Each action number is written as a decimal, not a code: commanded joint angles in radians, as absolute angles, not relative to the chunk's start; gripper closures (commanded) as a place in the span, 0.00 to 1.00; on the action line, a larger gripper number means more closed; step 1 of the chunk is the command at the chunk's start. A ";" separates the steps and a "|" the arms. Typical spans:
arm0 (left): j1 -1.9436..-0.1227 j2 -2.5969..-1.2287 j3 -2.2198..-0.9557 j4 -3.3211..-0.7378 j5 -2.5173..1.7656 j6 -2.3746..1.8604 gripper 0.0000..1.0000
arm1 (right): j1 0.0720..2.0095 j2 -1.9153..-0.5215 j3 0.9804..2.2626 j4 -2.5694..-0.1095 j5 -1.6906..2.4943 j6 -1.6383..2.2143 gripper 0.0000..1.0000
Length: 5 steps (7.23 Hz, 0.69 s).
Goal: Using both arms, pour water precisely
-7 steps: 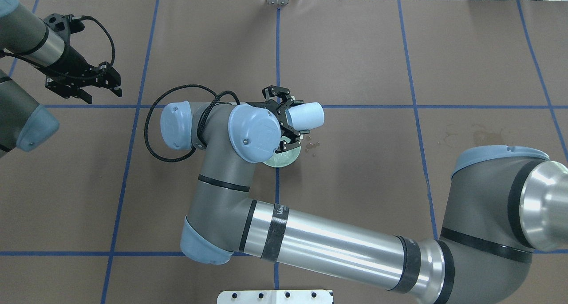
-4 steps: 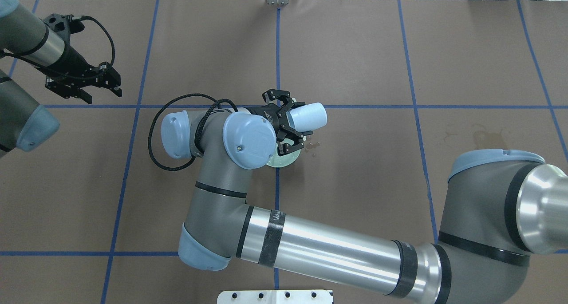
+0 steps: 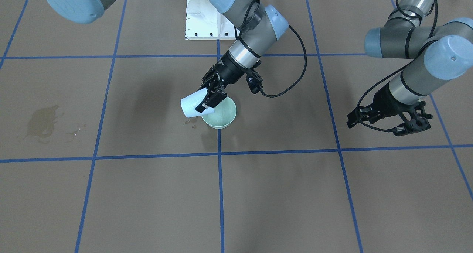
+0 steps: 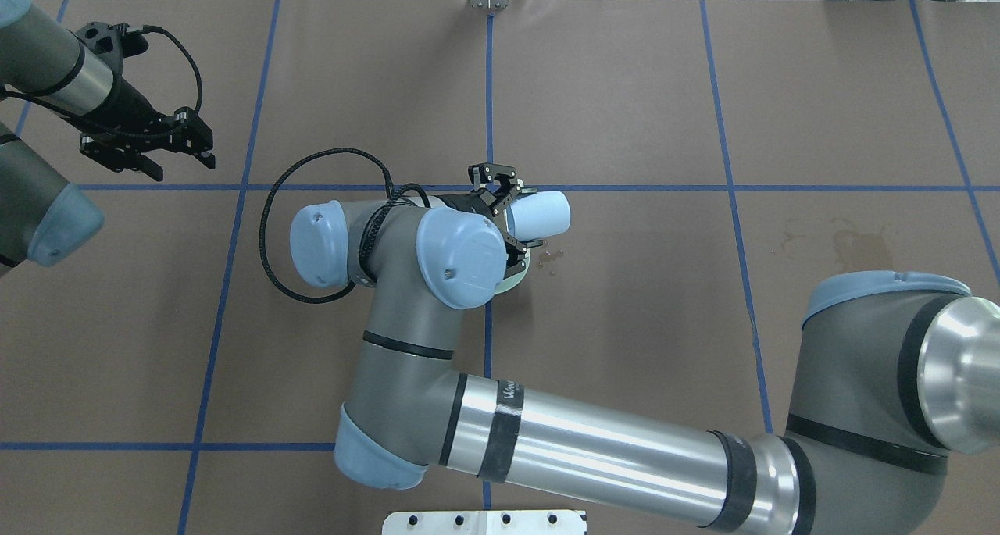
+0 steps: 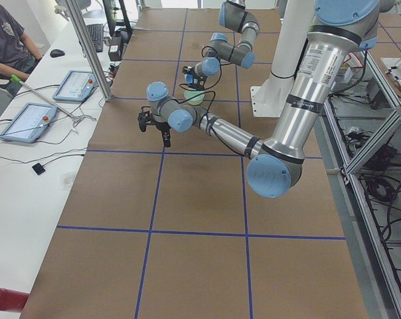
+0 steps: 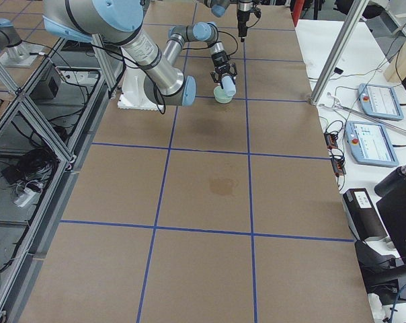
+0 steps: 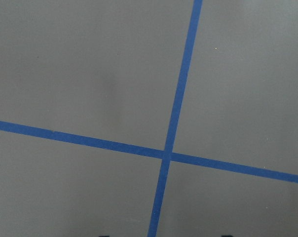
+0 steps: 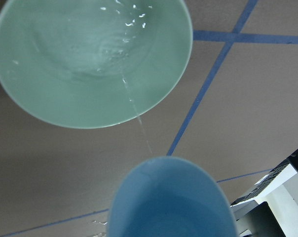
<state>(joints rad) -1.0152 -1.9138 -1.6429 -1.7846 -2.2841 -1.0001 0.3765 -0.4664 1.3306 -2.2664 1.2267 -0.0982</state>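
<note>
My right gripper (image 4: 509,216) (image 3: 208,96) is shut on a light blue cup (image 4: 542,212) (image 3: 191,106) and holds it tilted over a pale green bowl (image 3: 230,118) near the table's middle. In the right wrist view a thin stream of water (image 8: 137,117) runs from the cup (image 8: 173,202) rim into the bowl (image 8: 65,101), where water glints (image 8: 125,20). From overhead my wrist hides most of the bowl (image 4: 522,274). A few droplets (image 4: 551,257) lie on the table beside the bowl. My left gripper (image 4: 148,158) (image 3: 384,124) hangs open and empty far to the left.
A dried wet stain (image 4: 851,240) (image 3: 42,122) marks the brown cover on my right side. The white pedestal base (image 4: 484,522) sits at the near edge. A seated operator (image 5: 14,40) and tablets (image 5: 78,83) are beyond the table's far edge.
My right arm's wrist and elbow have shifted slightly right and toward me, covering more of the bowl; the cup stays tilted over it. The left arm has not moved.
</note>
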 commanded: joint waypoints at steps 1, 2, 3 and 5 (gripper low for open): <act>-1.015 -1.914 -1.652 -1.784 -2.284 -1.005 0.19 | 0.473 -0.601 1.545 -2.177 1.433 0.079 1.00; -1.015 -1.914 -1.663 -1.781 -2.284 -1.006 0.19 | 0.517 -0.694 1.703 -2.174 1.500 0.203 1.00; -1.015 -1.914 -1.663 -1.781 -2.284 -1.006 0.19 | 0.561 -0.850 1.852 -2.058 1.550 0.338 1.00; -1.015 -1.916 -1.669 -1.778 -2.284 -1.006 0.19 | 0.648 -1.120 1.932 -1.725 1.672 0.478 1.00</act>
